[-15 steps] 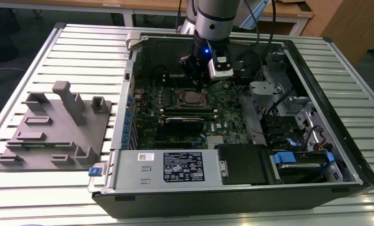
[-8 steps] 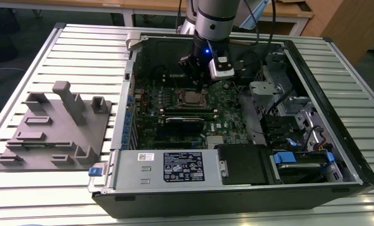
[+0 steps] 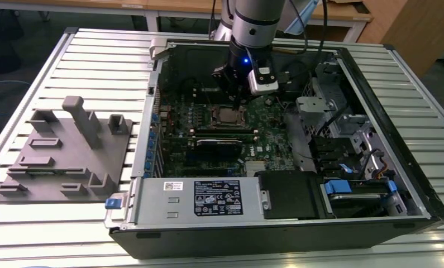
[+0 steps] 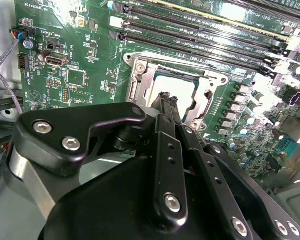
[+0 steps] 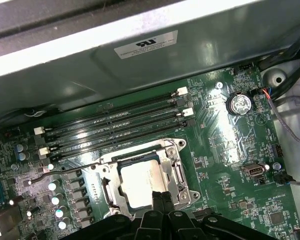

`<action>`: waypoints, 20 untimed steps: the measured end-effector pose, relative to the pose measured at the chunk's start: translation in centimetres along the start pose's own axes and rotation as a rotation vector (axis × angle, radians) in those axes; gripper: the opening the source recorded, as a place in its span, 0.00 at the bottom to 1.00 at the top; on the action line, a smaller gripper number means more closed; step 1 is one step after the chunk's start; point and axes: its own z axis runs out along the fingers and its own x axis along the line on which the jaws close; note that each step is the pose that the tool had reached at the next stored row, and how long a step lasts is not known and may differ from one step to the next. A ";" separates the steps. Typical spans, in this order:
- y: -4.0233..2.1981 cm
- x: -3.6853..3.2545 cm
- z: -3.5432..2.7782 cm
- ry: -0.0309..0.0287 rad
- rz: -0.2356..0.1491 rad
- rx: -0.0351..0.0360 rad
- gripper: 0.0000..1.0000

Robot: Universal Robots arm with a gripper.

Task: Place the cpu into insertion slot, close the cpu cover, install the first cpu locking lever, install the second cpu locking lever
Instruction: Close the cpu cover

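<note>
- An open computer case (image 3: pixel 281 243) lies on a slatted table (image 3: pixel 95 50), with a green motherboard (image 5: pixel 225 150) inside.
- The gripper (image 5: pixel 158 196) hangs just over the insertion slot (image 3: pixel 227 115), fingers pressed together and gripping nothing.
- The cpu cover (image 5: pixel 174 167) appears lowered around the cpu (image 5: pixel 140 182), which is seated in the slot.
- A thin locking lever (image 5: pixel 65 171) beside the slot looks unlatched. Levering seems the step in hand, and it calls for a precise push on a slim rod.

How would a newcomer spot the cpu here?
Look inside the open computer case, on the green motherboard. Beside the long memory slots lies the cpu cover, a silver frame; the cpu is the pale flat square in its cut-out, unlike the dark chips around.
</note>
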 end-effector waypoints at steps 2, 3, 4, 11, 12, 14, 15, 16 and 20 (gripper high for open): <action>0.00 0.00 0.00 0.0000 0.000 0.0000 0.11; 0.00 0.00 0.00 0.0000 0.000 0.0000 0.11; 0.00 0.00 0.00 0.0000 0.000 0.0001 0.11; 0.00 0.00 0.03 -0.0001 -0.030 0.0010 0.11; 0.00 0.00 0.04 -0.0002 -0.035 0.0011 0.11; 0.00 0.00 0.05 -0.0002 -0.046 0.0015 0.11; 0.00 0.00 0.06 -0.0002 -0.053 0.0017 0.11; 0.00 0.00 0.06 -0.0002 -0.060 0.0019 0.11; 0.00 0.00 0.09 -0.0004 -0.095 0.0029 0.11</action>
